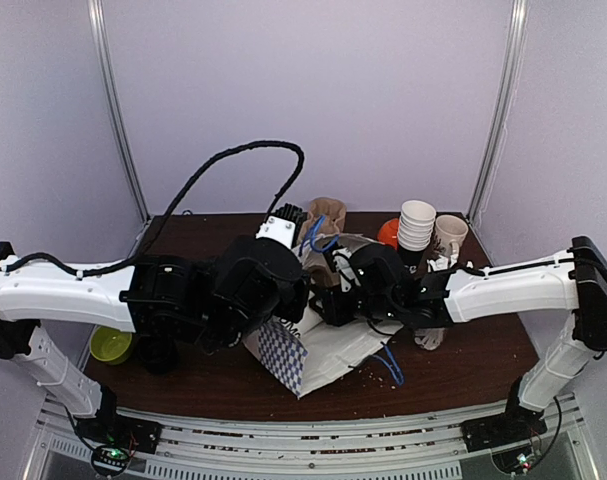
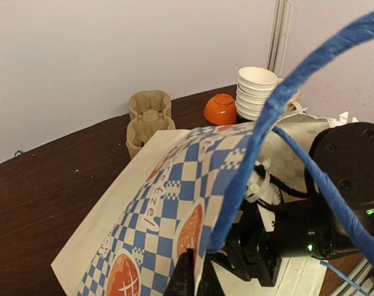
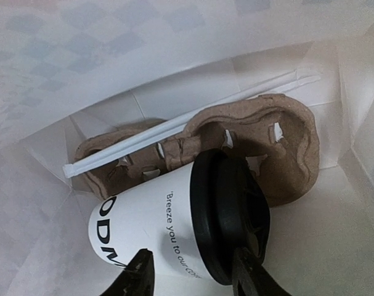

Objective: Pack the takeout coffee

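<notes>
In the right wrist view I look down into the white inside of the paper bag (image 3: 334, 74). The takeout coffee cup (image 3: 156, 228), white with a black lid (image 3: 230, 216), lies on its side on the brown pulp carrier tray (image 3: 285, 142). A white wrapped straw (image 3: 174, 126) lies across the tray. My right gripper (image 3: 191, 258) hovers just above the cup, its jaws apart with one fingertip towards the cup's base and the other by the lid. My left gripper (image 2: 196, 274) is shut on the top edge of the blue-and-white checked bag (image 2: 174, 185), holding it up.
A stack of white paper cups (image 1: 416, 225), an orange bowl (image 1: 387, 232) and spare pulp trays (image 1: 327, 215) stand at the back. A green bowl (image 1: 111, 344) sits at the left edge. The bag's blue rope handle (image 2: 267, 123) arcs across the left wrist view.
</notes>
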